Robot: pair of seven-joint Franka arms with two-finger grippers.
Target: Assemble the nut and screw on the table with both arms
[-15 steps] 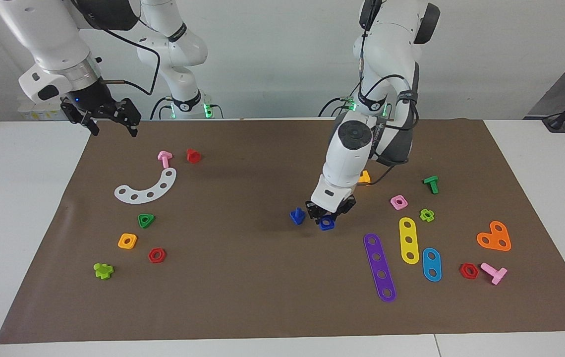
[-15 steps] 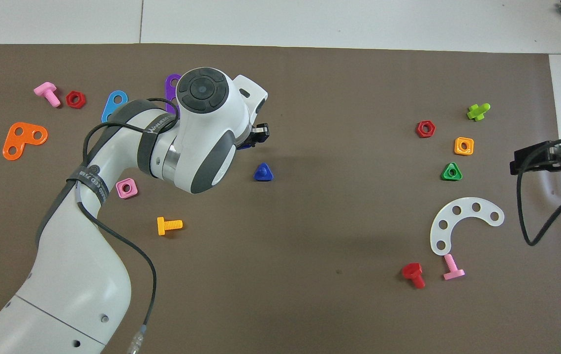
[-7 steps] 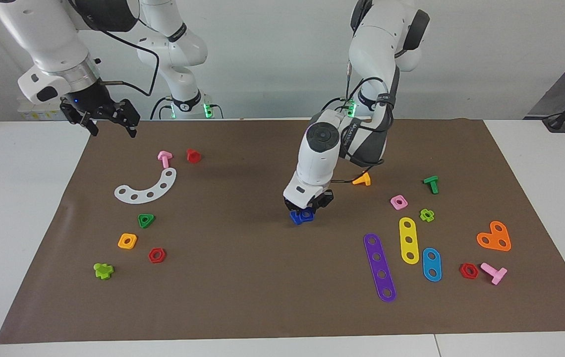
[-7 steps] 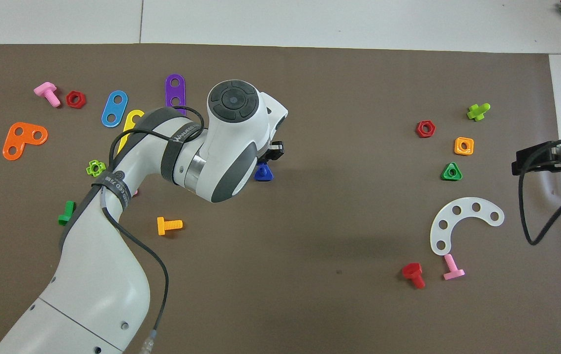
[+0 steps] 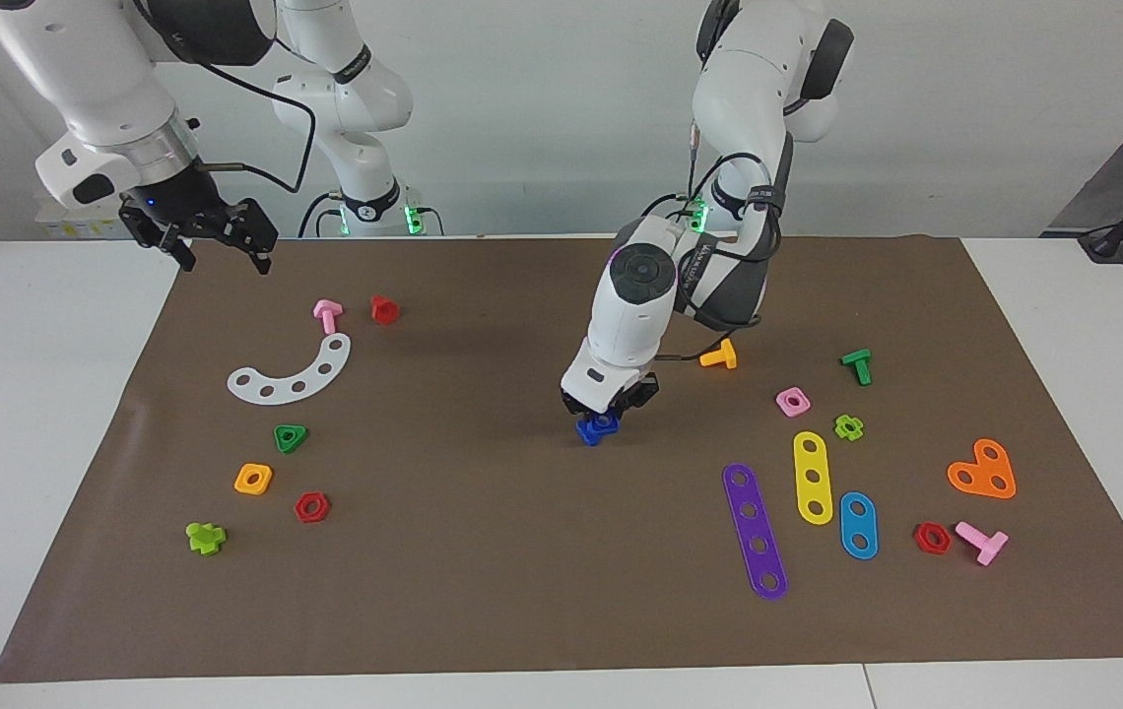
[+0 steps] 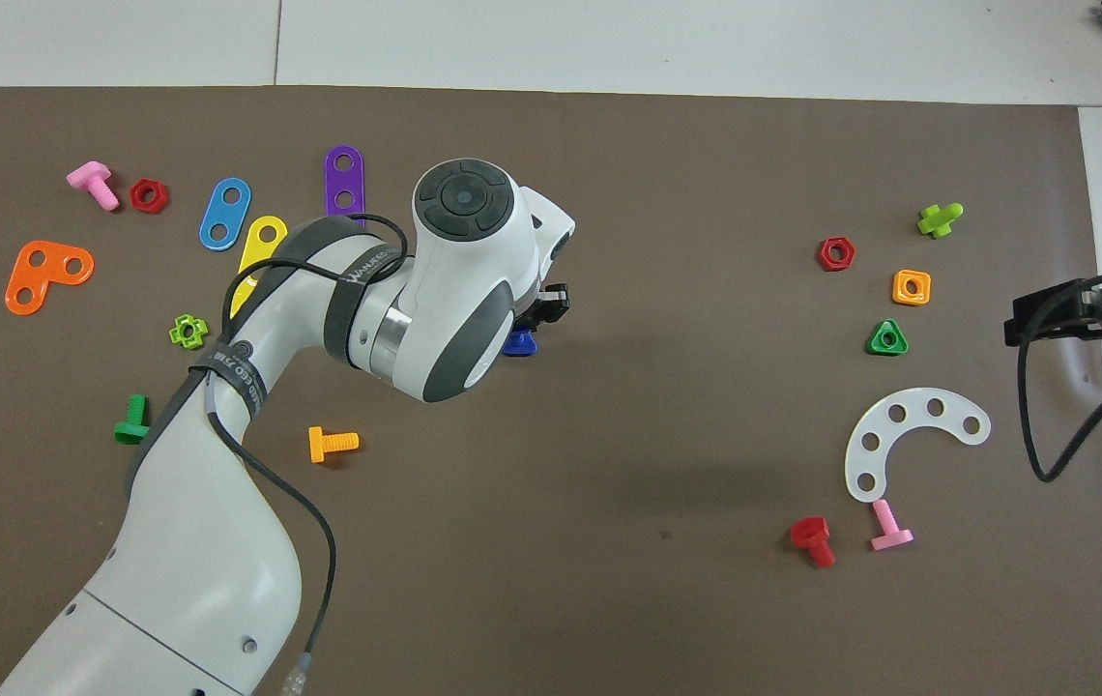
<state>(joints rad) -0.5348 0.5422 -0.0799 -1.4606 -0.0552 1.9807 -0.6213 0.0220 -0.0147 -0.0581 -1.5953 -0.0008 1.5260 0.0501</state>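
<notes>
the nut (image 5: 604, 421) sits at the tip of the left gripper (image 5: 611, 406), directly over the screw (image 5: 589, 432), which stands head-down on the brown mat (image 5: 483, 551) near the middle of the table (image 5: 30, 394).

progress, as judged: the nut is picked and aligned to the screw; whether it is seated on the shaft cannot be told. seating and release appear to remain.

positions relative to the screw, read across the facing view:
- right gripper (image 5: 212, 236): well apart, over the mat's corner toward the right arm's end; fingers spread and empty; this arm waits.
- left gripper: directly above, fingers closed on the nut.
- orange bolt (image 5: 719, 356): nearer to the robots, toward the left arm's end.
</notes>
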